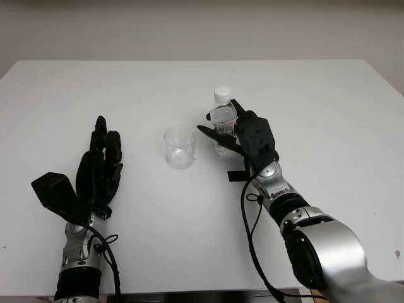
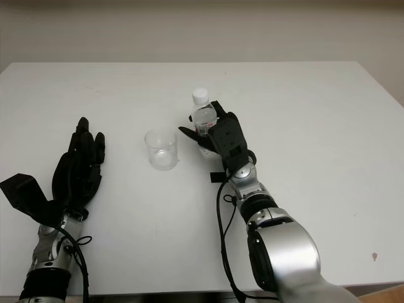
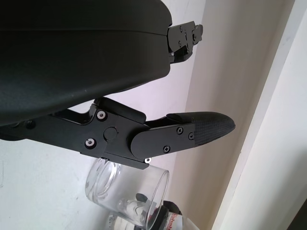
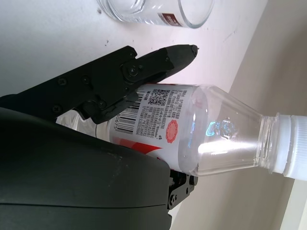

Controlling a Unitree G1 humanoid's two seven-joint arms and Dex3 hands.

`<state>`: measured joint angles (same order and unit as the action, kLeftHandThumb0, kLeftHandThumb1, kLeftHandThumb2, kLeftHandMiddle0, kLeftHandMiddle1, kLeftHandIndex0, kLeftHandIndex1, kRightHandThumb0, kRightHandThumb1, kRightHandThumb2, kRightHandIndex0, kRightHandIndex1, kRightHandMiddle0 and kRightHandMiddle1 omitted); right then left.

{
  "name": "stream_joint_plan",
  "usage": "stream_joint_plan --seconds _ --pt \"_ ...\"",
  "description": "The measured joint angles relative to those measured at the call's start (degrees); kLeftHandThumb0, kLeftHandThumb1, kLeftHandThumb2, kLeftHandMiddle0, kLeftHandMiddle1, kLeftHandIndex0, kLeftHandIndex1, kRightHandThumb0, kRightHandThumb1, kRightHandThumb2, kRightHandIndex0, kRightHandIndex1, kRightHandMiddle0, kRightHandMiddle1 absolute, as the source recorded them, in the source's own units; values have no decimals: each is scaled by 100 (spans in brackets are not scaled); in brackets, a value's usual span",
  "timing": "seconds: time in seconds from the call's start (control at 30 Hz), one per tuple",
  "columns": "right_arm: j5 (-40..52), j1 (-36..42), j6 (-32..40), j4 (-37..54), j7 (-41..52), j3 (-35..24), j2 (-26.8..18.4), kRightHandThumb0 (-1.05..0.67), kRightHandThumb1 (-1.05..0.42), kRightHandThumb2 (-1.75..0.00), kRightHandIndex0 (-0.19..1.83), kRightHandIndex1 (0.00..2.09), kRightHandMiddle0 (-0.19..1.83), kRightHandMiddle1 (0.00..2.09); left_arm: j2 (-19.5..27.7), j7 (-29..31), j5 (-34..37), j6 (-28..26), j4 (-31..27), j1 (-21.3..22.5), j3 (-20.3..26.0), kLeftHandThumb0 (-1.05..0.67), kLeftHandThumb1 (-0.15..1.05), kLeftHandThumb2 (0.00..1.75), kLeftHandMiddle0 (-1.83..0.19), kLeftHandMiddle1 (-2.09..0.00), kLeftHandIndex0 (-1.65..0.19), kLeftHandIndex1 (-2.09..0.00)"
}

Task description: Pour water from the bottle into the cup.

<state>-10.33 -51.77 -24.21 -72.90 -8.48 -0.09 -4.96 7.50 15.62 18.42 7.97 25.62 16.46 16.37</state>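
Note:
A clear plastic bottle (image 1: 222, 117) with a white cap and a red label stands upright on the white table (image 1: 315, 95), right of centre. My right hand (image 1: 218, 116) is shut on the bottle, its thumb on the near left side and its fingers on the far side. In the right wrist view the bottle (image 4: 192, 129) lies against the palm with one finger (image 4: 144, 64) across its label. An empty clear cup (image 1: 180, 146) stands just left of the bottle, a small gap apart. My left hand (image 1: 106, 136) is open over the table at the left, well clear of the cup (image 3: 127, 191).
A small black tab (image 1: 237, 176) lies on the table under my right wrist. The table's far edge meets a pale wall (image 1: 202, 31). Black cables (image 1: 249, 227) hang along both forearms.

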Motion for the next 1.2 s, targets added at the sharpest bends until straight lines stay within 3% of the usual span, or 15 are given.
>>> stream_joint_plan --seconds 0.23,0.53,0.77,1.0,1.1,1.2 --pt "136 2 -67 -1 -126 -130 13 -32 -105 -38 149 209 120 209 42 24 -1 -34 45 27 2 -69 105 53 14 -6 17 -5" --pt "41 -3 -249 -1 -476 -186 -69 -30 -105 -36 138 209 102 209 48 4 0 -67 81 71 17 -68 105 52 13 -6 16 -6" --pt "-654 -386 -83 -8 -657 347 -492 -31 -105 -33 120 209 83 209 51 5 -6 -13 116 87 16 -69 105 54 13 -6 17 -6" --pt "-1885 -831 218 -111 -1159 1393 -746 -37 -105 -31 110 209 80 209 44 -20 -7 -13 102 93 9 -69 105 52 13 -5 17 -6" --pt "-2175 -910 349 -165 -1171 1695 -754 -39 -105 -28 94 209 73 209 43 -39 -9 -12 96 95 3 -69 105 53 14 -5 17 -5" --pt "-2316 -1000 438 -234 -1200 1845 -755 -39 -105 -23 101 209 74 209 42 -55 -7 -17 96 97 3 -69 105 53 14 -5 17 -5"
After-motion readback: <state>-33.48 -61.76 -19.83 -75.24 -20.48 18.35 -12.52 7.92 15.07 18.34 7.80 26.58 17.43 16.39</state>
